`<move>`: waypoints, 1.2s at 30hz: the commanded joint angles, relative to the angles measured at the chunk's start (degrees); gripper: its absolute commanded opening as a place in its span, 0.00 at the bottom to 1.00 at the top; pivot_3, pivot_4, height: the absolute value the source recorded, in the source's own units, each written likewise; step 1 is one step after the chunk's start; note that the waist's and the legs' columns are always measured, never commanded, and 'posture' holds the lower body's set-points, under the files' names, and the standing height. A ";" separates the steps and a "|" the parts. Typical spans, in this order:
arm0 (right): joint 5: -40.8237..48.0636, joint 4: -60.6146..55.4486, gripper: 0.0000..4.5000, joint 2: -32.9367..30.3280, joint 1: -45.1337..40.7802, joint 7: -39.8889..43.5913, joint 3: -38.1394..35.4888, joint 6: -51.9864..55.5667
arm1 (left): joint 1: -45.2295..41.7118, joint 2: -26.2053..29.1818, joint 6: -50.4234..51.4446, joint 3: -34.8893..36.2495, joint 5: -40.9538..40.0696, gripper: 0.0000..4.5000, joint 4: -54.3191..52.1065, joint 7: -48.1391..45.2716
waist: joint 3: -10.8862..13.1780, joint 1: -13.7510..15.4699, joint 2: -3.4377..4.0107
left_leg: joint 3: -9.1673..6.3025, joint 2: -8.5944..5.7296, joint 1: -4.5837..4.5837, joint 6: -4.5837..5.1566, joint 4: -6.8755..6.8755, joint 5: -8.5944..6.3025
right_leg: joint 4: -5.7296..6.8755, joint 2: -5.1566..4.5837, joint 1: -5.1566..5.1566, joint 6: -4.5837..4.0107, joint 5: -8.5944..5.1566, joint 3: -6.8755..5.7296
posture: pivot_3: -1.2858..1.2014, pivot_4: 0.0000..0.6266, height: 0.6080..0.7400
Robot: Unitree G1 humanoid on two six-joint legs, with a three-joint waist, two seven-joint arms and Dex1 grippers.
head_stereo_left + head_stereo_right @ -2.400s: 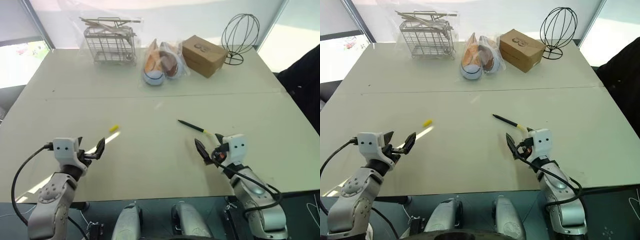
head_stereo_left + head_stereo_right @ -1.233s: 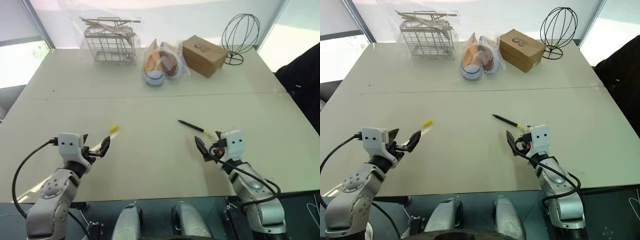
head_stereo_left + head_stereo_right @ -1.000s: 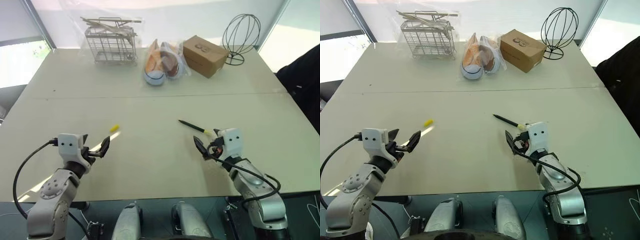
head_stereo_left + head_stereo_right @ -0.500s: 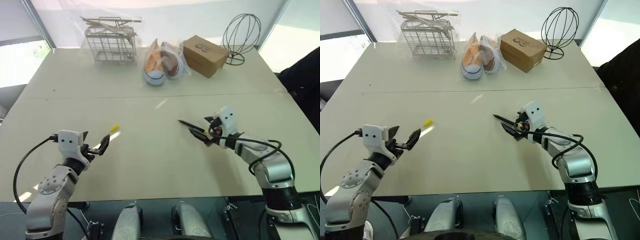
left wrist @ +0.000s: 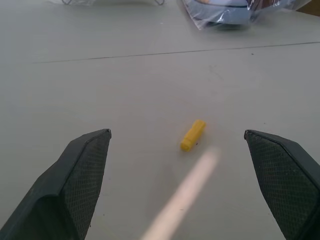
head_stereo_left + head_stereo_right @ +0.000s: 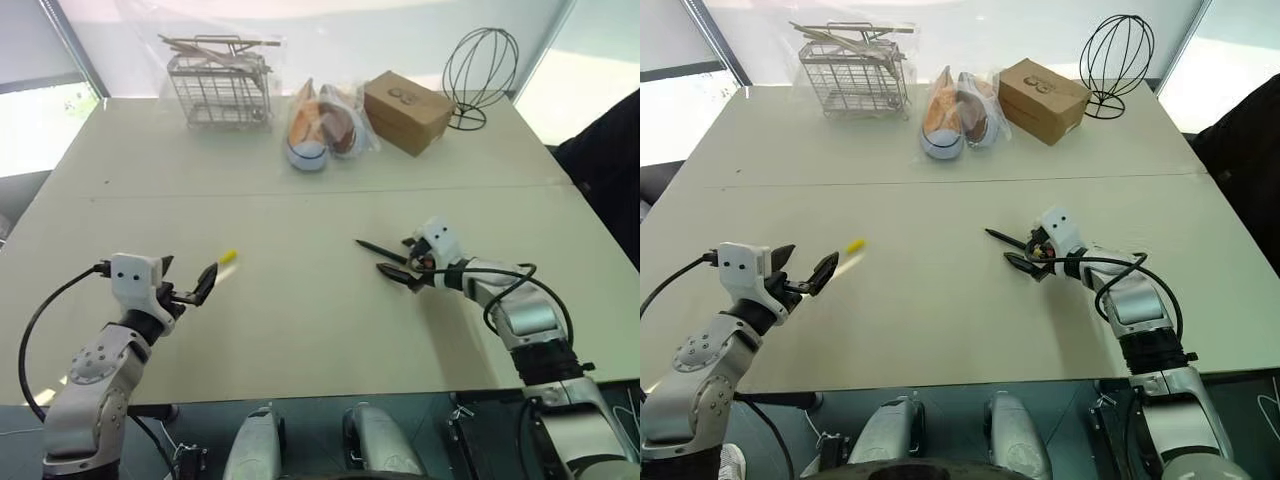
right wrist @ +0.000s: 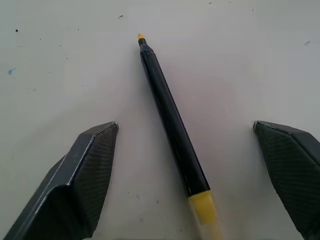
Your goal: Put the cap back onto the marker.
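Straddling the marker (image 7: pixel 172 120) at lower right, our right tool (image 6: pixel 396 274) gapes, empty; we'd pinch its stiff, light, roll-prone mid-barrel.

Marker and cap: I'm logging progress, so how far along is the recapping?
Nothing is done yet: the cap lies loose on the table, far from the marker, which also lies flat. In hand: the right gripper is open astride the marker, and the left gripper is open, facing the cap. Left: grasping both and joining them.
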 commanded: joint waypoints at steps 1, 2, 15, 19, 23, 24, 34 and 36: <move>-0.83 1.11 0.68 -0.60 -0.50 1.54 0.87 1.20 | 0.17 0.49 -0.51 1.05 -0.44 1.00 -2.04 -0.02 | 0.00 0.02 0.00 | 0.00 0.00 0.00 0.00 0.01 0.00 | 0.01 0.00 0.00 0.00 0.00 0.00 | 0.52 0.24 1.00; -0.72 0.96 0.57 -0.57 -0.55 1.79 0.79 1.62 | 0.16 0.52 -0.51 1.07 -0.43 1.00 -2.04 -0.04 | 0.00 0.06 0.00 | -0.01 0.00 0.00 0.00 0.04 0.00 | 0.01 -0.01 0.01 0.00 0.00 0.00 | 0.52 0.24 1.00; 1.54 -13.87 0.00 -2.76 -0.80 6.67 1.51 8.55 | -4.58 5.86 0.18 1.97 -3.42 1.00 -0.27 -5.94 | 0.03 0.09 0.04 | -0.07 0.02 -0.07 0.00 0.12 0.00 | 0.04 -0.06 -0.01 -0.02 -0.01 -0.04 | 0.52 0.24 1.00; 2.64 -18.95 0.00 -2.55 -1.56 7.06 1.38 11.16 | -7.50 9.77 -0.54 0.96 -3.02 1.00 3.85 -10.61 | 0.03 0.11 0.04 | -0.06 0.02 -0.06 0.00 0.11 0.00 | 0.05 -0.05 -0.03 -0.02 -0.01 -0.05 | 0.52 0.24 1.00; 3.76 -22.41 0.00 -1.78 -2.31 6.17 1.19 13.75 | -10.01 12.73 -2.59 -1.05 -1.59 1.00 9.78 -15.56 | 0.04 0.13 0.04 | -0.06 0.02 -0.08 0.00 0.11 0.00 | 0.05 -0.03 -0.05 -0.13 -0.07 -0.08 | 0.52 0.24 1.00; 3.87 -22.85 0.00 -1.78 -2.32 6.00 1.20 14.14 | -10.34 13.15 -2.93 -1.45 -1.32 1.00 10.72 -16.36 | 0.04 0.13 0.04 | -0.05 0.01 -0.08 0.00 0.11 0.00 | 0.05 -0.04 -0.05 -0.14 -0.08 -0.08 | 0.52 0.24 1.00; 6.23 -28.48 0.00 -2.99 -0.86 4.79 -0.11 18.02 | -17.93 15.02 -12.49 -9.49 4.86 1.00 27.47 -26.44 | 0.04 0.20 0.04 | -0.05 0.01 -0.14 0.00 0.08 0.00 | 0.04 -0.12 -0.11 -0.13 -0.07 -0.11 | 0.52 0.24 1.00; 6.56 -29.37 0.00 -3.43 -0.33 4.54 -0.44 18.61 | -19.75 14.54 -13.58 -10.66 5.63 1.00 30.56 -27.40 | 0.04 0.23 0.04 | -0.05 0.02 -0.15 0.00 0.08 0.00 | 0.04 -0.13 -0.12 -0.06 -0.03 -0.11 | 0.52 0.24 1.00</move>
